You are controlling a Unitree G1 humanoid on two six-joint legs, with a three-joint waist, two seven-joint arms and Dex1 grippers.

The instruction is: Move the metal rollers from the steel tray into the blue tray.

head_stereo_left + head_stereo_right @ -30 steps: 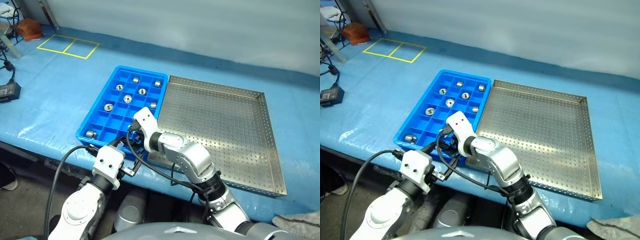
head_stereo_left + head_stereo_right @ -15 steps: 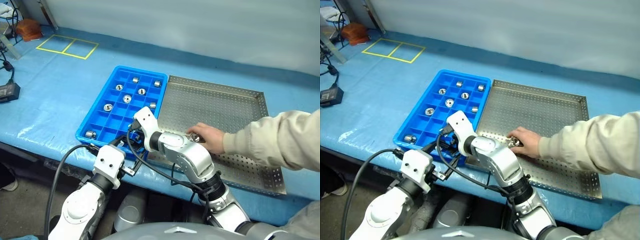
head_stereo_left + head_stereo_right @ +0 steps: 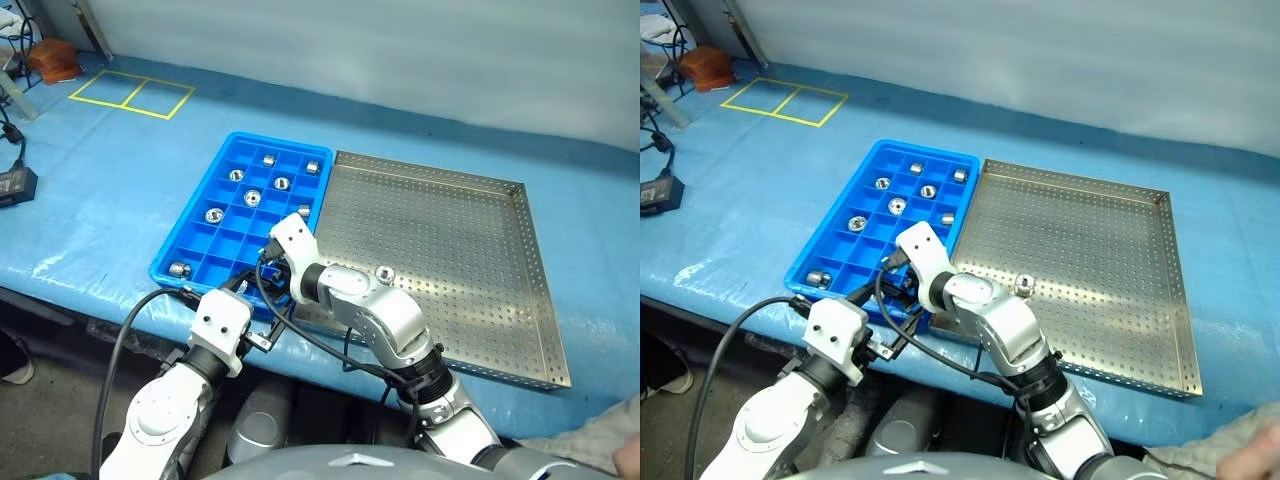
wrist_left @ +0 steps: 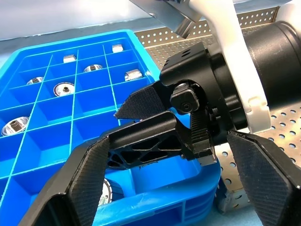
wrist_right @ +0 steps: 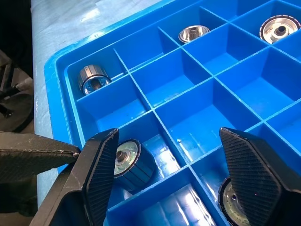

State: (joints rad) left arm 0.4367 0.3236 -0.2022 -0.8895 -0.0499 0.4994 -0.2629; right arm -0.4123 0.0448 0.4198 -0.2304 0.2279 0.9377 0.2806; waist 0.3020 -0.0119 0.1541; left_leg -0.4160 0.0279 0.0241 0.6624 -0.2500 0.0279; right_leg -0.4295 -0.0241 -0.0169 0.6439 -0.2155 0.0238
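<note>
One shiny metal roller (image 3: 384, 273) lies alone on the perforated steel tray (image 3: 470, 215), near its front left. The blue tray (image 3: 226, 238) lies against the steel tray's left side, and several metal rollers (image 3: 253, 197) rest in its compartments. My right gripper (image 5: 174, 179) hovers open and empty over the blue tray's near corner, above a compartment holding a roller (image 5: 129, 160). My left gripper (image 4: 174, 188) stands wide open just before the blue tray's front rim, facing the right gripper (image 4: 164, 122), with nothing between its fingers.
The trays sit on a table with a blue cover (image 3: 120, 170), close to its front edge. Yellow tape squares (image 3: 130, 92) mark the far left. A black power adapter (image 3: 15, 180) lies at the left edge. A person's sleeve (image 3: 600, 450) shows at the bottom right.
The steel tray was empty; a person's hand reached in from the right, left one roller on it and withdrew. Both arms stayed still.
</note>
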